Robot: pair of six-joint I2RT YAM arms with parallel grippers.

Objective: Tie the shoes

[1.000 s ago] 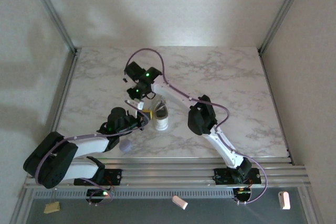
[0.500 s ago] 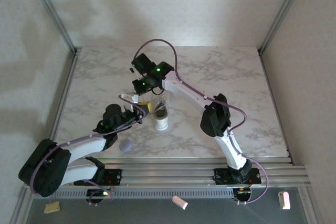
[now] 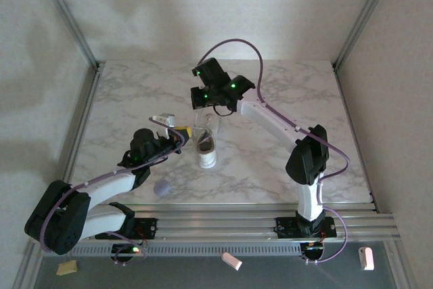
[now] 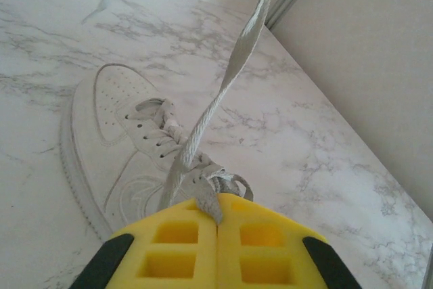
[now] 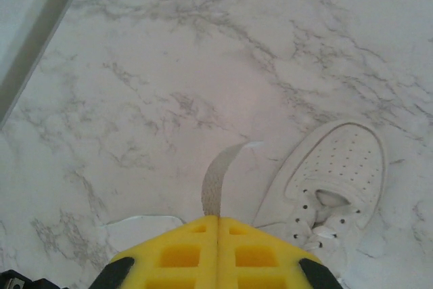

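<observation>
One white sneaker (image 3: 207, 150) is seen on the marble table (image 3: 304, 99), a little left of the middle and toward the near edge. Its toe is pointed at the back wall and its opening is turned toward the arm bases. The left gripper (image 3: 177, 132) is held just left of the sneaker. In the left wrist view its yellow pads (image 4: 183, 248) are pressed together, and a white lace (image 4: 230, 79) is pinched in the seam between them. From that seam the lace is drawn in a nearly straight line up across the eyelets and out of the top of the picture. The right gripper (image 3: 203, 106) is held above the table just beyond the sneaker's toe. Its pads (image 5: 176, 255) are likewise shut tight, and a second lace (image 5: 220, 181) is clamped between them. This second lace is seen curving away over the marble toward the sneaker's side, though whether it touches the sneaker cannot be told. Near the front edge, left of the sneaker and apart from it, a small lavender blob (image 3: 162, 188) is lying on the table.
</observation>
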